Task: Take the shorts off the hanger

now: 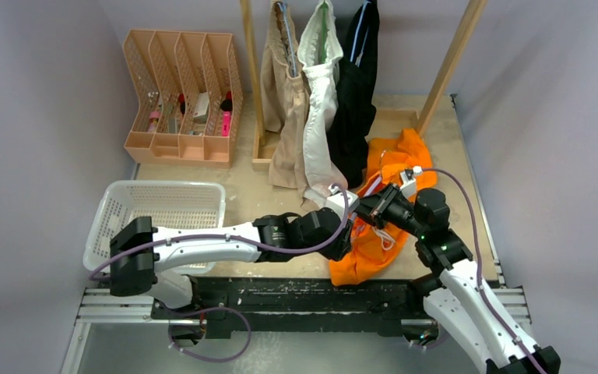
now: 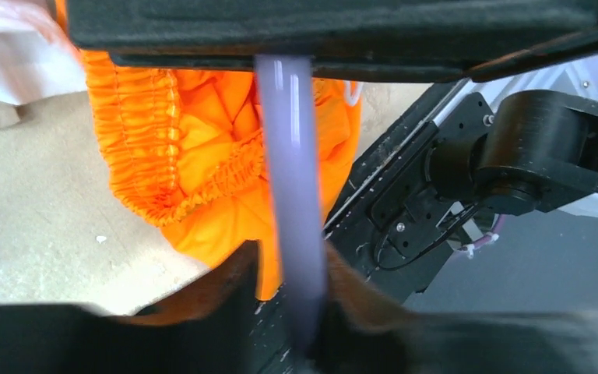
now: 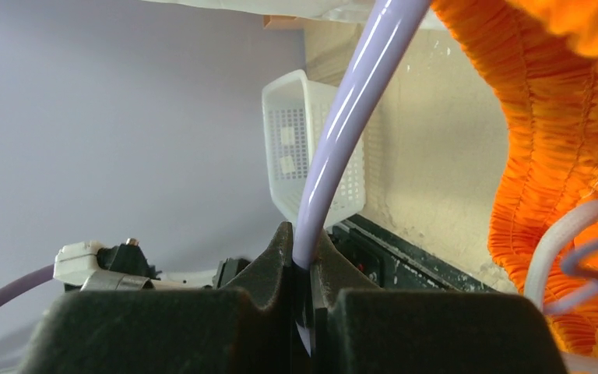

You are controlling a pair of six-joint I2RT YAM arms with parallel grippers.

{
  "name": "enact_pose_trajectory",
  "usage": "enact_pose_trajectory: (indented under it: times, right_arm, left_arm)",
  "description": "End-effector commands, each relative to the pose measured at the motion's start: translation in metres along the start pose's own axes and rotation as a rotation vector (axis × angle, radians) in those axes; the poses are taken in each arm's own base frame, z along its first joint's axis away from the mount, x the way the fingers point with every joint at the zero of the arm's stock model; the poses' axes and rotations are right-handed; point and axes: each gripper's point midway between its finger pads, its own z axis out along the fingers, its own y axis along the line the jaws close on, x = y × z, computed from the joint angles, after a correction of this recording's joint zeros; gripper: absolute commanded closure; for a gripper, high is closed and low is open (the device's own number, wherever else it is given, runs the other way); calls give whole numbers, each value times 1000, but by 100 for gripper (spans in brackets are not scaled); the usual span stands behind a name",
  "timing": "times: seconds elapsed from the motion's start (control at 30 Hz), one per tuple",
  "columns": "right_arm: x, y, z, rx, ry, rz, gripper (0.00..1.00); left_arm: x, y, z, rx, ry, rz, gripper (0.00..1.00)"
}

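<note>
One of the four pairs appears to be off its hanger. The bright orange cloth shorts with a white drawstring (image 1: 362,261) lie crumpled on the tan tabletop (image 1: 455,144), toward its right near part, just in front of the wooden clothes rack (image 1: 445,70). Their gathered waistband fills much of both wrist views.

The beige cloth shorts (image 1: 280,101), the white cloth shorts (image 1: 319,93) and the black cloth shorts (image 1: 356,101) hang side by side on the rack. Their lower ends droop to the tabletop, and the hangers themselves are cut off at the top of the overhead view. By this reckoning roughly a quarter of the work is done and three pairs are left.

Both arms meet over the orange shorts. The right gripper (image 3: 302,257) has its fingers pressed together. A lavender hanger (image 3: 342,117) runs along the slit between them, and whether it is pinched there or merely passes close by cannot be told. No cloth shows in its grip.

The left gripper (image 2: 288,261) is blurred in its own camera, with the same hanger crossing between the fingers. They stand slightly apart, and whether they hold anything cannot be told.

The white plastic mesh basket (image 1: 124,202) sits at the near left, well apart from the orange shorts.
</note>
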Motion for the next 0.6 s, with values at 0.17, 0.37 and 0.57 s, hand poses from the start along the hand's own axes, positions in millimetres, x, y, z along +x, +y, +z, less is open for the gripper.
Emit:
enact_pose_trajectory:
  times: [0.17,0.37,0.57]
  right_arm:
    - [-9,44,-28,-70,-92,-117,45]
    - [-25,23,-49,137,-196,-207,30]
    - [-52,-3,-65,323,-326,-306,30]
  left_arm:
    - [-42,4,-36,-45,-146,-26,100]
    - [-24,18,-59,-35,-126,-53,100]
    - [-19,9,-68,38,-105,-59,100]
